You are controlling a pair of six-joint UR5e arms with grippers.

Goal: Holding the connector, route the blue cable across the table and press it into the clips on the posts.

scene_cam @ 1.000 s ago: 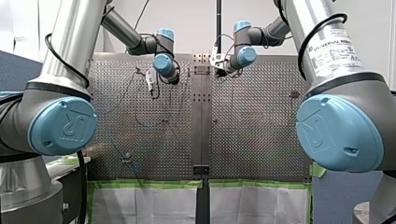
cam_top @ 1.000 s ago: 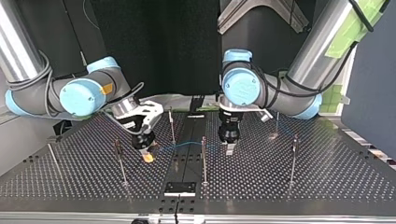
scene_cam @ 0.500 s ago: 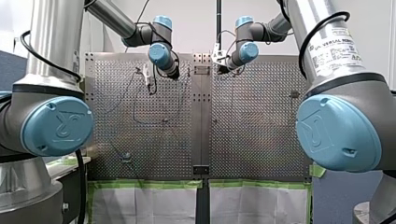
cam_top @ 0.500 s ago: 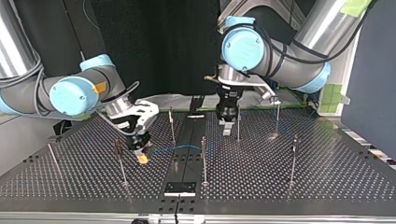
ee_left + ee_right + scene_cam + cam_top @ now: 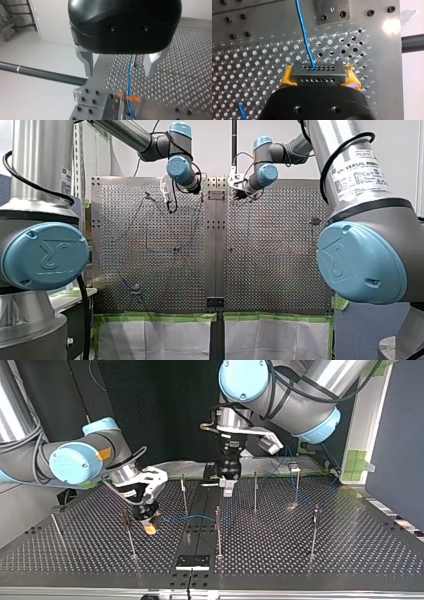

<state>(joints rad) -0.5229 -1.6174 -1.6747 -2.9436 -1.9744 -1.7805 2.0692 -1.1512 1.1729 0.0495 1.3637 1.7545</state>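
Clamping the connector [image 5: 317, 71] end-on between yellow pads [image 5: 287, 77], my right gripper [image 5: 318, 80] hangs low over the table [image 5: 310, 560], while my left gripper [image 5: 120, 67] is spread wide with nothing in it.

In the right wrist view the blue cable [image 5: 304, 35] leaves the connector's far face and runs away over the perforated plate. In the top view my right gripper [image 5: 149, 528] is left of the centre strip [image 5: 196, 530], and the blue cable [image 5: 182, 519] runs right from it to the middle post [image 5: 218, 527]; whether it is in a clip there I cannot tell. My left gripper [image 5: 227, 488] is raised at the far end of that strip, between two far posts [image 5: 255, 491]. In the left wrist view the cable [image 5: 129, 77] lies ahead of the gap between the metal fingers [image 5: 87, 62], apart from both, and drops to a clear block [image 5: 130, 105] with orange tabs.
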